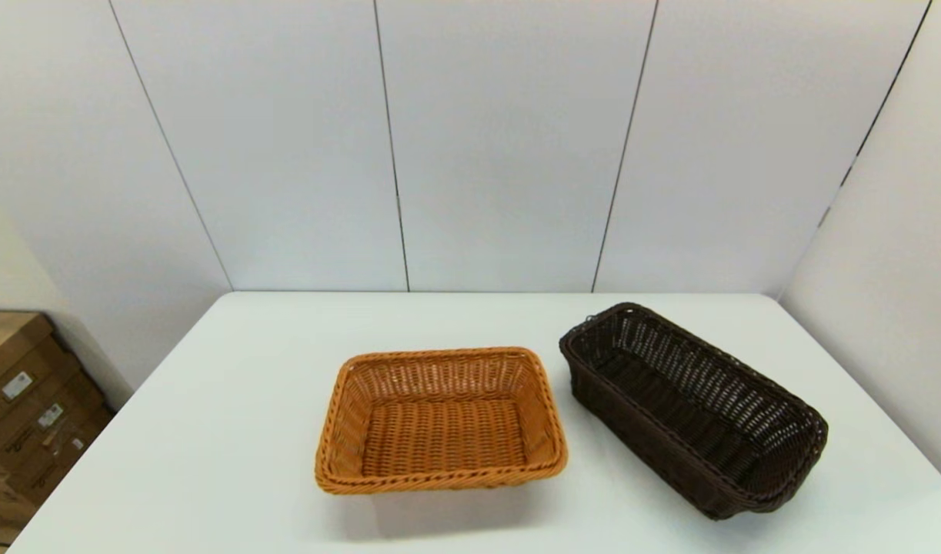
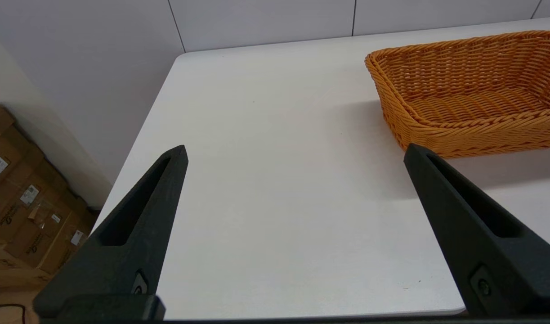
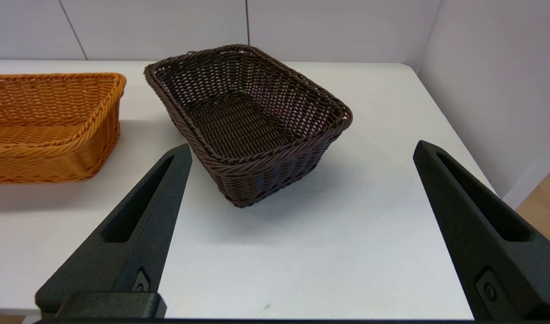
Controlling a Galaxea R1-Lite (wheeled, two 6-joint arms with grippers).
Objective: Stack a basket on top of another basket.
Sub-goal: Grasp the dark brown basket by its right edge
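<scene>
The dark brown basket (image 1: 693,408) sits on the table's right side, turned at an angle, empty; the right wrist view shows it too (image 3: 248,121). The orange-tan basket (image 1: 439,419) rests near the table's middle, also empty, and appears in the left wrist view (image 2: 472,90) and the right wrist view (image 3: 50,126). My right gripper (image 3: 301,150) is open, held back from the near corner of the dark brown basket. My left gripper (image 2: 295,153) is open over bare table, off to the left of the orange-tan basket. Neither arm shows in the head view.
The white table (image 1: 231,431) is backed by white wall panels on the far and right sides. Cardboard boxes (image 1: 24,400) are stacked on the floor beyond the table's left edge.
</scene>
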